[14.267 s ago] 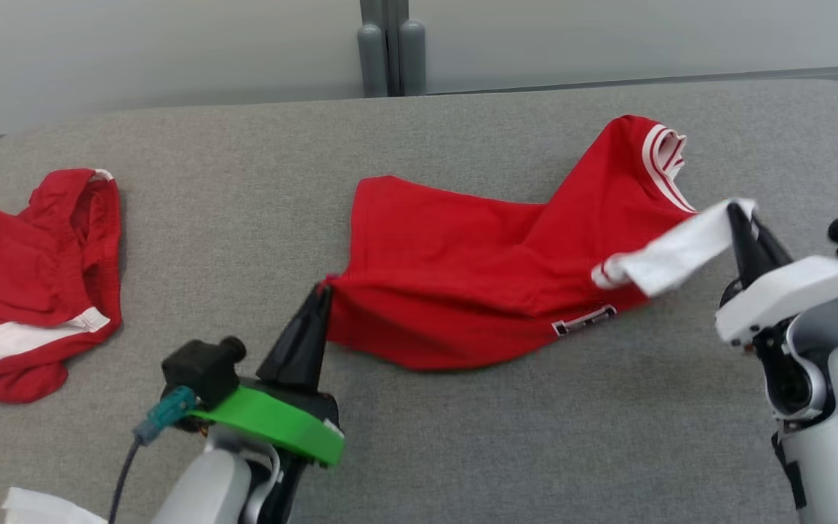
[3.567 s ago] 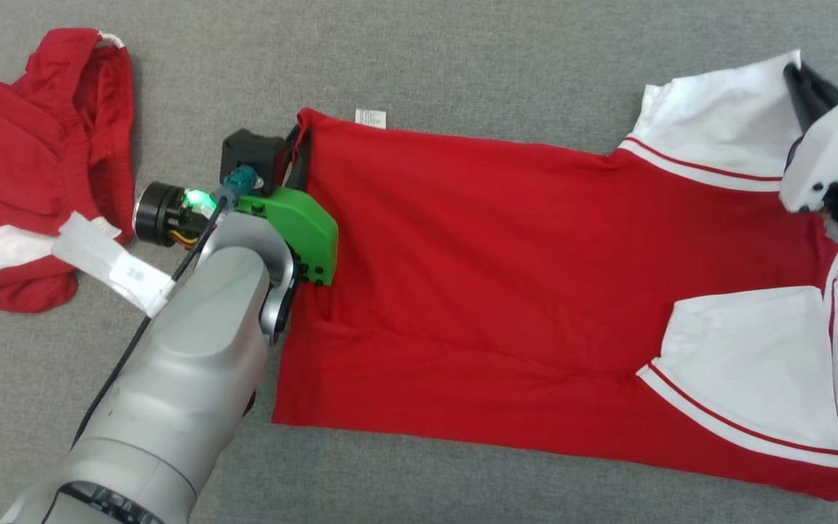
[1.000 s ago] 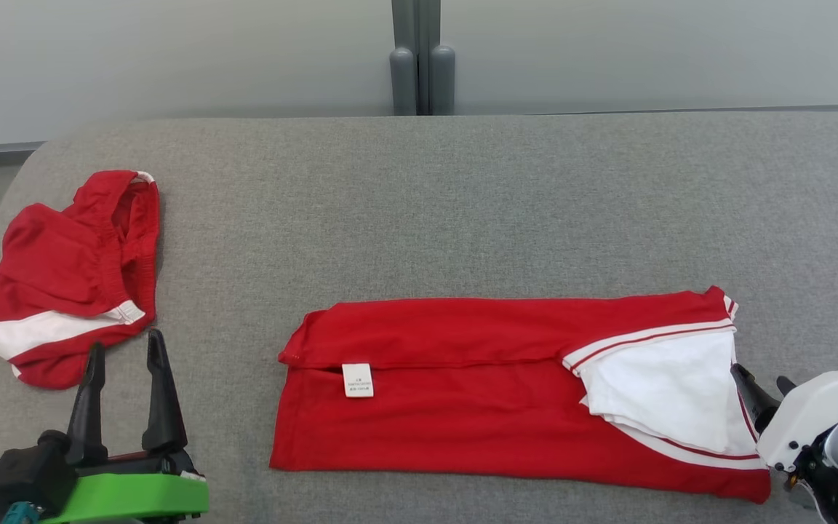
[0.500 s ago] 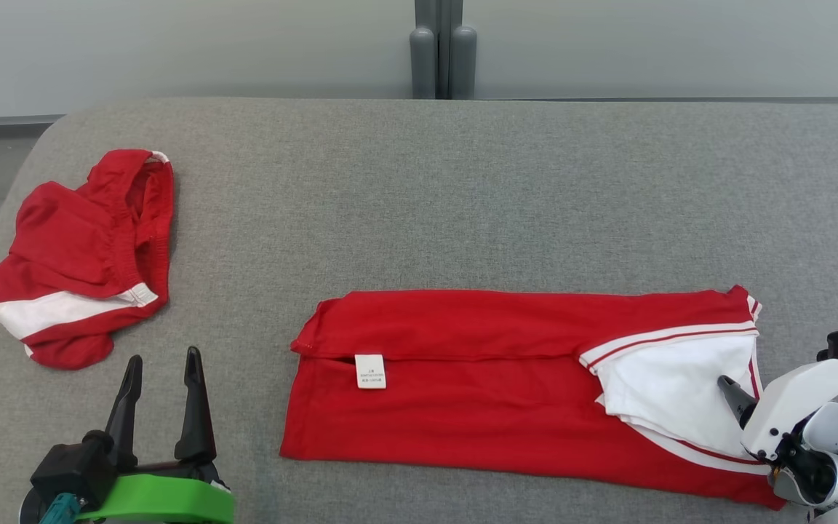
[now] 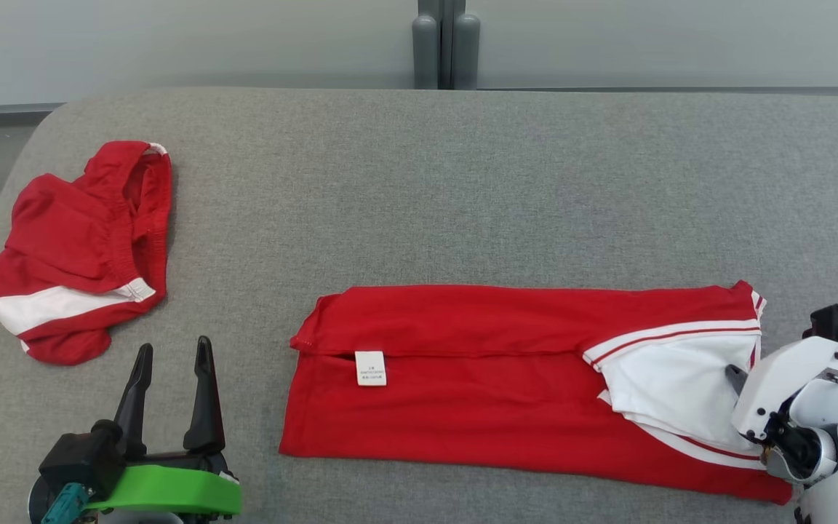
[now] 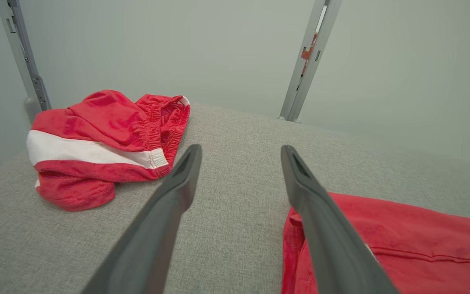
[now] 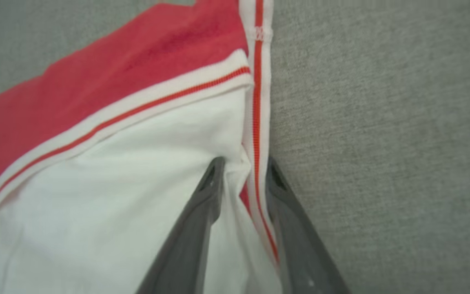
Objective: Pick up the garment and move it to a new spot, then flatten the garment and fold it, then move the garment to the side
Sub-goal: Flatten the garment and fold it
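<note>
The garment (image 5: 477, 393), a red shirt with white sleeves, lies folded lengthwise into a long band at the front of the grey surface. My right gripper (image 5: 735, 375) is at its right end. In the right wrist view the two fingers (image 7: 202, 212) pinch the striped white edge of the garment (image 7: 96, 163), with the cloth bunched between them at the right gripper (image 7: 243, 163). My left gripper (image 5: 174, 353) stands open at the lower left, well clear of the shirt's left edge. In the left wrist view the left gripper (image 6: 241, 149) holds nothing, and the garment (image 6: 402, 245) lies at the lower right.
A crumpled pair of red shorts (image 5: 77, 247) with a white stripe lies at the far left, also seen as the shorts (image 6: 100, 143) ahead of the left fingers. The grey padded table (image 5: 463, 182) stretches bare behind the shirt. Two grey posts (image 5: 446, 44) stand at the back edge.
My right gripper has moved onto the shirt's right edge and its fingers have closed in on the cloth. The left gripper stays open. The camera has shifted slightly.
</note>
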### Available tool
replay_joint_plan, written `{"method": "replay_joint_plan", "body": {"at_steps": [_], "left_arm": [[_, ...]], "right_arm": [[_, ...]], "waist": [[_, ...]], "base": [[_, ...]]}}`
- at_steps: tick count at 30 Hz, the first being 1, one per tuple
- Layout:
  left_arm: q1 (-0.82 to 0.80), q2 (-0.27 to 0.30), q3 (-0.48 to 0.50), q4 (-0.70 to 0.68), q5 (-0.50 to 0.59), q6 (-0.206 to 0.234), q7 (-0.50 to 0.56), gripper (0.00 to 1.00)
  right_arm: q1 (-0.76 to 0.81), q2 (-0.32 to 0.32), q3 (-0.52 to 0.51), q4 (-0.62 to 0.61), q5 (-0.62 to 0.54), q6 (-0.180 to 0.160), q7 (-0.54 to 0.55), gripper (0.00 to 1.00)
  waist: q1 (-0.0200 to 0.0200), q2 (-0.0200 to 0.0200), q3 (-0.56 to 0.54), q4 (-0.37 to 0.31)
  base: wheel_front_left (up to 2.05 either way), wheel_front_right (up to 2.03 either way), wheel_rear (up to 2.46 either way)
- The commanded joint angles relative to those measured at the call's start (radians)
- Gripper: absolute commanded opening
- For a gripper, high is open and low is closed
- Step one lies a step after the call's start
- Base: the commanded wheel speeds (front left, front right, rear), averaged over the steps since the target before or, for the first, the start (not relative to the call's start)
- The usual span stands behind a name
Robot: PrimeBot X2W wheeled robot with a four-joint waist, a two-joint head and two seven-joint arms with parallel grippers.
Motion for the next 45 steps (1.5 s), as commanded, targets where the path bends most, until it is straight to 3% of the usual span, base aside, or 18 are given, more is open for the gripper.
{"method": "replay_joint_plan", "body": {"at_steps": [1,9,17,23,28,34,40,45], "left_arm": [[-0.019,0.002,0.006,-0.004,-0.004,-0.002,0.0,1.0],[-0.027,0.002,-0.002,-0.018,-0.018,-0.002,0.0,1.0],[-0.018,0.002,-0.011,-0.024,-0.033,-0.002,0.0,1.0],[-0.014,0.002,-0.015,-0.016,-0.038,-0.002,0.0,1.0],[-0.008,0.002,-0.028,-0.011,-0.043,-0.002,0.0,1.0],[-0.01,0.002,-0.042,-0.004,-0.021,-0.002,0.0,1.0],[-0.062,0.002,-0.069,0.035,0.011,-0.002,0.0,1.0],[-0.102,0.003,-0.109,0.071,0.016,-0.002,0.0,1.0]], "right_arm": [[-0.01,0.011,0.019,0.017,-0.008,0.0,-0.003,0.0],[-0.051,-0.054,-0.033,-0.068,-0.062,-0.001,0.0,0.0],[0.012,-0.118,-0.211,-0.217,-0.131,-0.001,0.043,0.0],[0.052,-0.099,-0.257,-0.325,-0.18,-0.001,0.09,0.0],[0.079,-0.056,-0.138,-0.413,-0.143,0.0,0.121,0.0],[0.095,0.0,0.158,-0.488,-0.078,0.0,0.149,0.0],[0.026,0.034,0.369,-0.435,-0.052,0.0,0.15,0.0],[-0.04,0.067,0.478,-0.339,-0.034,0.0,0.123,0.0]], "waist": [[0.0,0.0,0.006,-0.007],[0.0,0.0,0.014,-0.048],[0.0,0.0,0.008,-0.073],[0.0,0.0,-0.008,-0.077],[0.0,0.0,-0.025,-0.07],[0.0,0.0,-0.042,-0.044],[0.0,0.0,-0.039,-0.011],[0.0,0.0,-0.034,0.027]], "base": [[0.0,0.0,0.0],[0.0,0.0,0.0],[0.0,0.0,0.0],[0.0,0.0,0.0],[0.0,0.0,0.0],[0.0,0.0,0.0],[0.0,0.0,0.0],[0.0,0.0,0.0]]}}
